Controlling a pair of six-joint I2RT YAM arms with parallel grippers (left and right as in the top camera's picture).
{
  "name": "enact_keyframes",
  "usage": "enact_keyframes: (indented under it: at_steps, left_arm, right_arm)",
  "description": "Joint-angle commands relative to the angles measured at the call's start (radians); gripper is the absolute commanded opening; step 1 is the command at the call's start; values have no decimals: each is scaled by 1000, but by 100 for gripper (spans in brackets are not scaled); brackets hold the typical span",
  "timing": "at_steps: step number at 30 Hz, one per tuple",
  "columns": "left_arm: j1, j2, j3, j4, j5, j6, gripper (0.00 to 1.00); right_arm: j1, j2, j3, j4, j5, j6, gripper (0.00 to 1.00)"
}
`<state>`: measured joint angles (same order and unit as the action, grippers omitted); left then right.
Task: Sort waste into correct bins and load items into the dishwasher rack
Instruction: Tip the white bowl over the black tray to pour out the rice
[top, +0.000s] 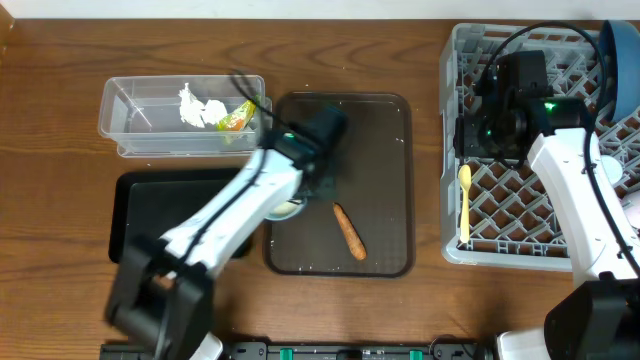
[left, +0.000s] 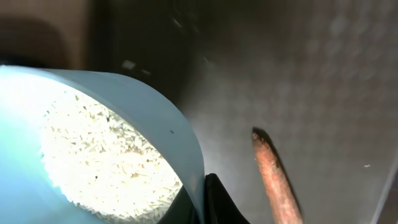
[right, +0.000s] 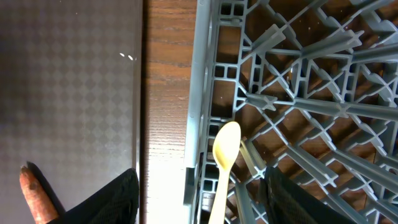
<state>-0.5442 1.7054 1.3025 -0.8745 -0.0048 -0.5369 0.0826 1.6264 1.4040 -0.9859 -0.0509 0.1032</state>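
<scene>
So far: tissue (top: 195, 108) and wrapper (top: 237, 117) are in the clear tub (top: 125, 125); spoon (right: 226, 146) and dark-blue bowl (top: 622, 60) sit in the rack (top: 520, 215). Left claw (left: 208, 199) is clamped on the light-blue bowl (left: 168, 118) rim at the brown tray's (top: 385, 150) left edge, with rice (left: 106, 158) inside and not dumped yet. Carrot stick (top: 349, 231) lies on that tray. Right claw (right: 205, 202) hangs spread over the spoon, gripping nothing. Cups: can't spot them.
</scene>
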Motion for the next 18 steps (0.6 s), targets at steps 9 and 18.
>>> enact_keyframes:
  at_steps: [9, 18]
  left_arm:
    - [304, -153, 21, -39, 228, 105, 6]
    - [629, -153, -102, 46, 629, 235, 6]
  right_arm:
    - [-4, 8, -6, -2, 11, 8, 62]
    - [-4, 8, -6, -6, 28, 8, 62]
